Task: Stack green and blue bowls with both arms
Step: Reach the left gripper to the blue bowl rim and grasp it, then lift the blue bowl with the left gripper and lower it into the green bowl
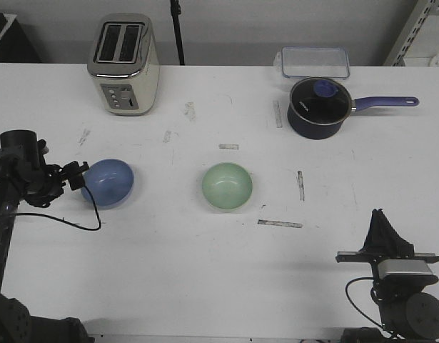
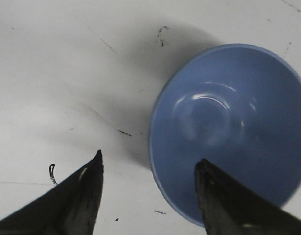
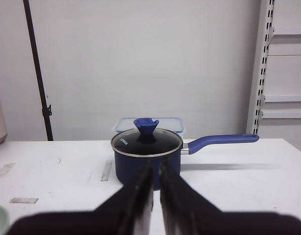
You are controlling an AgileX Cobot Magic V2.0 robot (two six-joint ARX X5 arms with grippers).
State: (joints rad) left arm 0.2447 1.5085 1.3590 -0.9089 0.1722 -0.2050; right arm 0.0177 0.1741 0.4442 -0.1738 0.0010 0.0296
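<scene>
The light blue bowl [image 1: 108,183] sits on the white table at the left, upright near my left gripper [image 1: 78,176]. In the left wrist view that gripper [image 2: 150,159] is open and straddles the near rim of the blue bowl [image 2: 228,122]. One finger [image 2: 223,205] is over the bowl's inside and the other [image 2: 84,196] is over the bare table. The pale green bowl [image 1: 227,186] stands upright at the table's middle, apart from both grippers. My right gripper [image 1: 380,218] is shut and empty at the front right; it also shows in the right wrist view [image 3: 156,169].
A cream toaster [image 1: 123,64] stands at the back left. A dark navy saucepan [image 1: 318,107] with a glass lid and purple handle stands at the back right, straight ahead of the right gripper [image 3: 146,152]. A clear lidded box [image 1: 314,61] lies behind it.
</scene>
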